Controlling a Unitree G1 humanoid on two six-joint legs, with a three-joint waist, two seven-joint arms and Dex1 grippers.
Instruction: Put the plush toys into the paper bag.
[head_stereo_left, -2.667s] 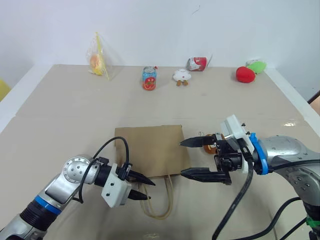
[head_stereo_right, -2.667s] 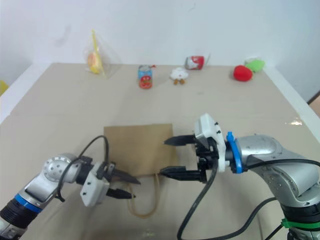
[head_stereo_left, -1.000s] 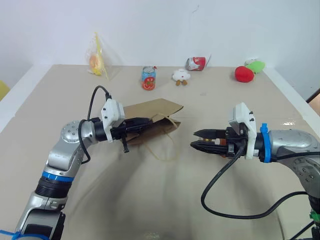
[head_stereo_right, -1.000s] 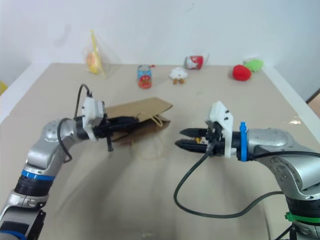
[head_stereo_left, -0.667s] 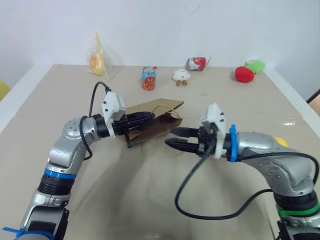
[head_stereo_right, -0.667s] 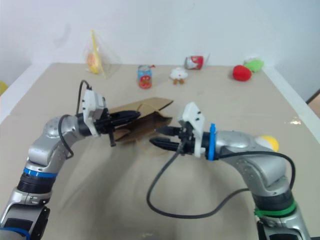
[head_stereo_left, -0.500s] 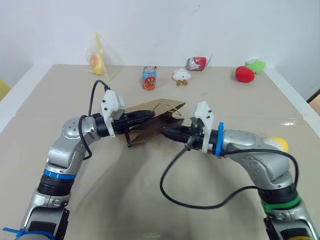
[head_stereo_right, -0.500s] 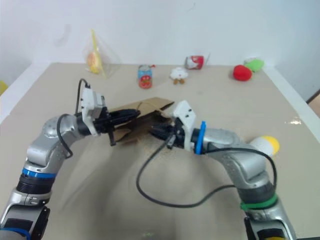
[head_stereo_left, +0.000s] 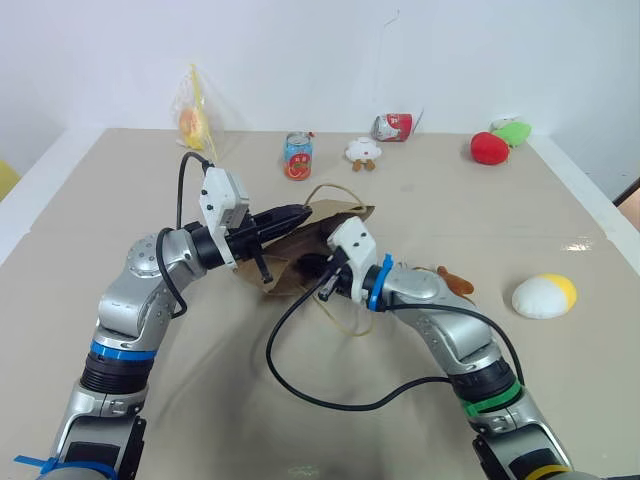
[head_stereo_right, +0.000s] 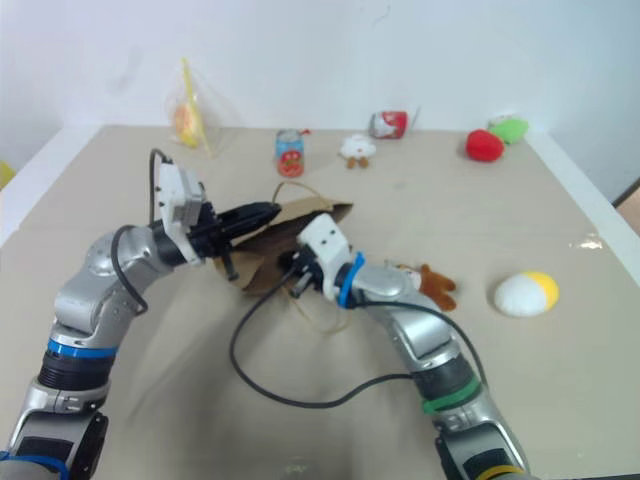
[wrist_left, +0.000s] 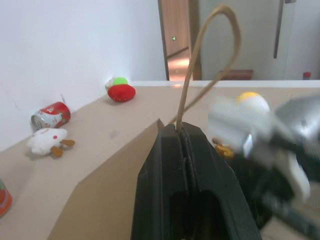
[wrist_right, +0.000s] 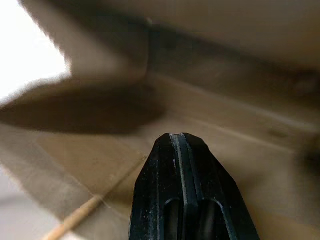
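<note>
Left gripper (head_stereo_left: 300, 212): my fingers are pressed together on the upper rim of the paper bag (head_stereo_left: 335, 222), with one tan cord handle (wrist_left: 200, 55) looping up from between them; I hold that edge lifted off the table (head_stereo_left: 120, 200).

Right gripper (wrist_right: 176, 140): my fingers are fully closed with nothing between them; their tips are pushed into the mouth of the bag, just below and beside my left gripper, brown paper walls all around them.

Paper bag: it hangs tilted from my left gripper, its lower part down on the table, a second handle loop (head_stereo_left: 345, 322) trailing on the surface under my right wrist.

Brown monkey plush (head_stereo_left: 452, 281): it lies on the table just behind my right forearm, outside the bag.

White-and-yellow egg plush (head_stereo_left: 543, 296): it lies on the table farther out to the right of my right arm, well apart from the bag.

Far edge, beyond both grippers: a clear packet with something orange (head_stereo_left: 196, 122), a blue can standing (head_stereo_left: 298, 157), a small white plush with brown feet (head_stereo_left: 362, 152), a can on its side (head_stereo_left: 394, 127), a red plush (head_stereo_left: 490, 148) and a green plush (head_stereo_left: 514, 131).
</note>
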